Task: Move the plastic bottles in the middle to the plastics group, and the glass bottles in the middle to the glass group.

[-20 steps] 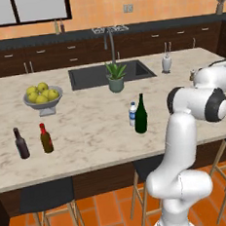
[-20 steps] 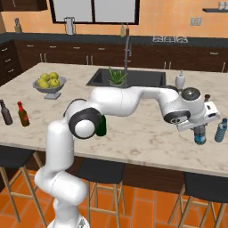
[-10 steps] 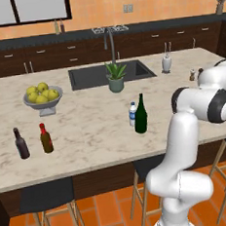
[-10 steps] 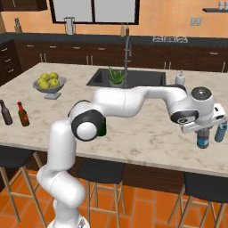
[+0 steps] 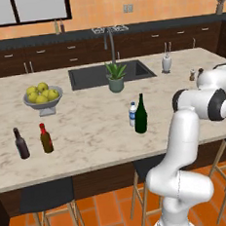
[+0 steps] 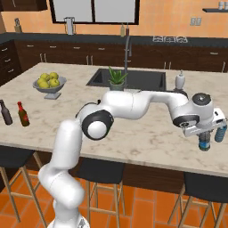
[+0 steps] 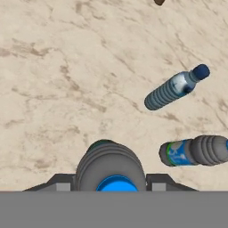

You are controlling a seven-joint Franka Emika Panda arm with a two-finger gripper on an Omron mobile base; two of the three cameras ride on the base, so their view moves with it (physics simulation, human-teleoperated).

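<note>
Lowered since the earlier frame, the tool (image 6: pixel 205 138) at the far right of the marble bench (image 6: pixel 133 138) is closed on a ribbed clear-bluish plastic bottle with a blue cap (image 7: pixel 110 171), held upright between its fingers. Just right of it stand two more small plastic bottles, one dark-capped (image 7: pixel 176 87), one blue-labelled (image 7: pixel 193 151) and cut off by the frame edge. Mid-bench, the blue-capped plastic bottle (image 5: pixel 132 114) stands just behind the tall dark green glass bottle (image 5: pixel 141 115). Fingertips are mostly hidden behind the held bottle.
</note>
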